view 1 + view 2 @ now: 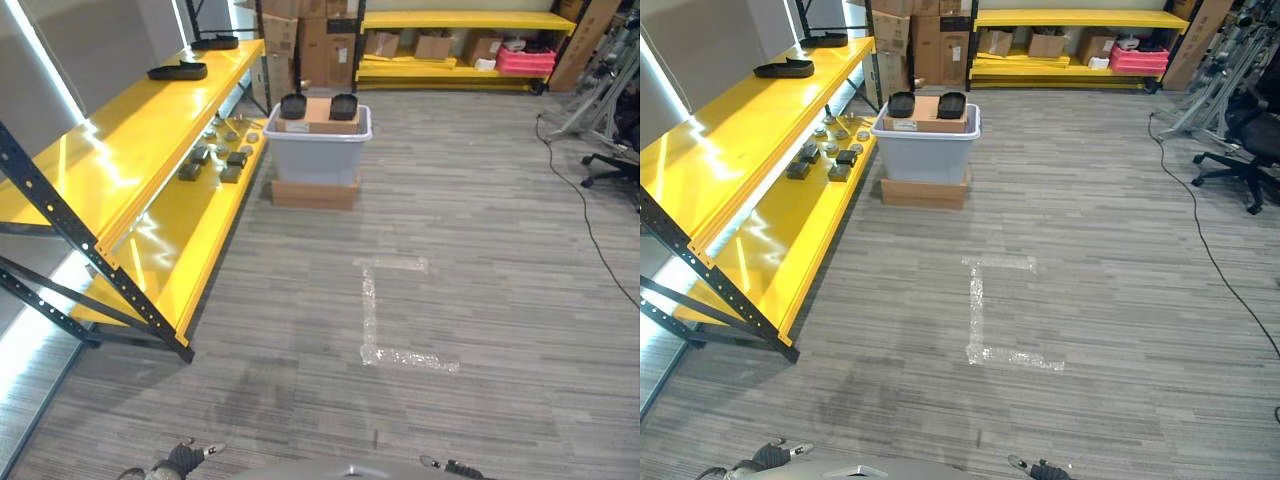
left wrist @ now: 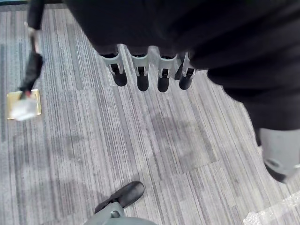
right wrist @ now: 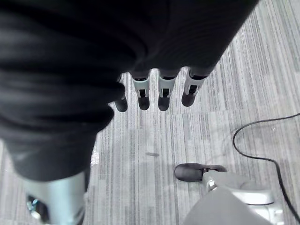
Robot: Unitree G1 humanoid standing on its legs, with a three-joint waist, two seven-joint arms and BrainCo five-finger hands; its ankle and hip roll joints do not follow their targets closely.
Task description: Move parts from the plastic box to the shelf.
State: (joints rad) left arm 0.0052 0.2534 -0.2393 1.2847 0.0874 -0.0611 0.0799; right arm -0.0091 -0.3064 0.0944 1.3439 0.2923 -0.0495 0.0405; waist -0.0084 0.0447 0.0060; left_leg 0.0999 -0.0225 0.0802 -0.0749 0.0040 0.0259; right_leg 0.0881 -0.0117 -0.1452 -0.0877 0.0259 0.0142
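At far left, the yellow shelf [image 1: 120,140] carries small dark parts [image 1: 215,155] on its lower level. Beside it, a grey plastic box [image 1: 318,150] sits on a flat carton [image 1: 315,193], holding black parts [image 1: 293,105]. The left robot hand [image 2: 140,70] and right robot hand [image 3: 159,91] hang empty, fingers relaxed and apart, above the floor [image 1: 450,260].

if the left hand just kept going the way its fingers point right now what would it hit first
Most likely the grey carpet floor. The left hand hangs open and empty, fingers pointing down, with nothing visible between them and the floor, though depth is hard to judge.
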